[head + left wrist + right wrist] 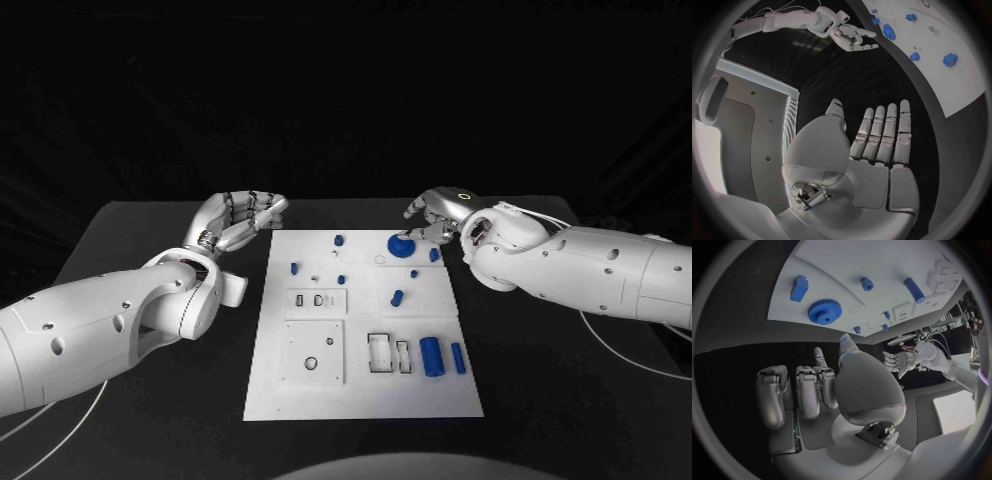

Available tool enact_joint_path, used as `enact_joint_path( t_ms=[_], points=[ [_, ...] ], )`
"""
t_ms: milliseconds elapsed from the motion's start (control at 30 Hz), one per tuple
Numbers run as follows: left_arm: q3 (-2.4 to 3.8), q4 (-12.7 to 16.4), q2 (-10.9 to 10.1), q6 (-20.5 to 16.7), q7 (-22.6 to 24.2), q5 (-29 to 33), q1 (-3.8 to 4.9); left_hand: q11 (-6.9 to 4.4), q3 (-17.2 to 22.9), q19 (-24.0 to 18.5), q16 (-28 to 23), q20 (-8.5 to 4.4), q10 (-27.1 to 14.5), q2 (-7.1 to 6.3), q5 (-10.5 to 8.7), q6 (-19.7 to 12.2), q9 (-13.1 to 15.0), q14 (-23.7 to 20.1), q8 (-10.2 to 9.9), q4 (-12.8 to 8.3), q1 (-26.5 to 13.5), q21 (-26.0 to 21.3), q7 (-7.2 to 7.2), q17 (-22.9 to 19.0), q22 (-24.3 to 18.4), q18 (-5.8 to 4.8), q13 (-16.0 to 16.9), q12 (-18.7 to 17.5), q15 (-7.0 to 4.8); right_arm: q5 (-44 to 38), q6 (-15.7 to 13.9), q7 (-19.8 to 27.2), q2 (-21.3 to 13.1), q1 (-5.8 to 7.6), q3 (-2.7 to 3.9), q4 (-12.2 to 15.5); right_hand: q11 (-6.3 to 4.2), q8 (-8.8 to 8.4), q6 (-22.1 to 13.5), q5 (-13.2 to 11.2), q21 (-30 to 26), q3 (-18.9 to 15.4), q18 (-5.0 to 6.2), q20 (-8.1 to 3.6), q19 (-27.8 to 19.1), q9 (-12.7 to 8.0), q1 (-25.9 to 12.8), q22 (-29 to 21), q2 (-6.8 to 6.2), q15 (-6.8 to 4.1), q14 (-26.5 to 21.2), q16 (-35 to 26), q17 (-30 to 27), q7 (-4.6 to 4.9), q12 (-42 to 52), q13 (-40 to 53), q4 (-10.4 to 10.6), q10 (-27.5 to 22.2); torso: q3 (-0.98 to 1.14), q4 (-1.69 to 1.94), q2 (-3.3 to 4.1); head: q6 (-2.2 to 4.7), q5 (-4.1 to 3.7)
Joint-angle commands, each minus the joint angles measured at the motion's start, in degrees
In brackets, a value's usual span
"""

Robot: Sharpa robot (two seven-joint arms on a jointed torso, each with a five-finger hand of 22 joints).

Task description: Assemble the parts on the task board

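The white task board (361, 395) lies in the middle of the black table. A blue gear (401, 244) sits near its far edge, with a blue block (434, 254) beside it. My right hand (437, 212) hovers just behind the gear, off the board's far edge, holding nothing. In the right wrist view the gear (824, 311) lies beyond my right hand's fingertips (820, 356), apart from them. My left hand (242, 215) stays beside the board's far left corner, its fingers (882, 135) half curled and empty.
Two blue cylinders (430, 354) (459, 358) lie at the board's near right. Small blue pegs (338, 240) (297, 268) (398, 297) stand across its far half. White recessed fixtures (315, 352) sit in the board's near left part. Black table (144, 230) surrounds it.
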Motion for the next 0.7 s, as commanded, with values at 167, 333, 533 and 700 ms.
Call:
enact_joint_path(
  t_ms=[167, 333, 533, 700],
  points=[
    [0.04, 0.1, 0.1, 0.6, 0.8, -0.3, 0.03, 0.01, -0.4, 0.1, -0.2, 0.09, 0.3, 0.21, 0.22, 0.0, 0.1, -0.3, 0.4, 0.1, 0.4, -0.4, 0.75, 0.1, -0.1, 0.67, 0.0, -0.2, 0.06, -0.9, 3.2, -2.5, 1.3, -0.51, 0.0, -1.5, 0.22, -0.04, 1.8, 4.9, 0.2, 3.7, -0.81, 0.18, 5.9, 0.6, 0.2, 15.1, -2.78, 0.0, 5.8, 0.2, 15.1, 0.08, 0.2, 15.0, -1.2, 6.0, -0.03, -0.02, 0.02, -0.08, 0.11],
    [0.04, 0.1, 0.2, 0.6, 0.8, -0.3, 0.03, 0.01, -0.4, 0.1, -0.2, 0.09, 0.3, 0.21, 0.22, 0.0, 0.1, -0.3, 0.4, 0.1, 0.4, -0.4, 0.75, 0.1, -0.1, 0.67, 0.0, -0.2, 0.06, -1.2, 4.0, -3.4, 2.1, -0.99, 0.01, -2.4, 1.2, -0.61, 1.8, 8.4, 0.2, 5.8, -0.81, 0.11, 5.9, 0.8, 0.4, 15.1, -4.37, 0.04, 5.8, 0.2, 15.1, 0.62, 0.2, 15.0, -2.0, 6.0, -0.03, 0.06, 0.08, -0.06, 0.15],
    [0.04, 0.2, 0.1, 0.4, 0.8, -0.3, 0.04, 0.01, -0.4, 0.1, -0.2, 0.09, 0.3, 0.21, 0.22, 0.0, 0.1, -0.3, 0.4, 0.1, 0.4, -0.4, 0.75, 0.1, -0.1, 0.67, 0.0, -0.2, 0.06, -1.1, 6.0, -3.8, 2.8, -1.29, 0.02, -3.1, 1.82, -1.23, 0.2, 13.2, 0.2, 8.0, -0.81, 0.69, 5.9, 1.2, -0.8, 15.1, -6.8, 0.64, 5.8, 0.2, 15.1, 1.09, 0.2, 15.0, -1.9, 6.0, -0.02, -0.03, 0.08, -0.19, 0.08],
    [0.04, 0.2, 0.1, 0.3, 0.7, -0.3, 0.04, 0.01, -0.4, 0.1, -0.2, 0.09, 0.3, 0.21, 0.22, 0.0, 0.1, -0.3, 0.4, 0.1, 0.4, -0.4, 0.75, 0.1, -0.1, 0.67, 0.0, -0.2, 0.06, -0.9, 7.3, -4.4, 3.3, -1.38, 0.02, -3.5, 1.86, -1.24, -0.6, 13.9, 0.2, 9.0, -0.81, 0.8, 5.9, 1.4, -0.7, 15.1, -7.1, 0.71, 5.8, 0.2, 15.1, 1.19, 0.2, 15.0, -2.1, 6.0, -0.04, 0.01, 0.01, -0.4, 0.09]
  ],
)
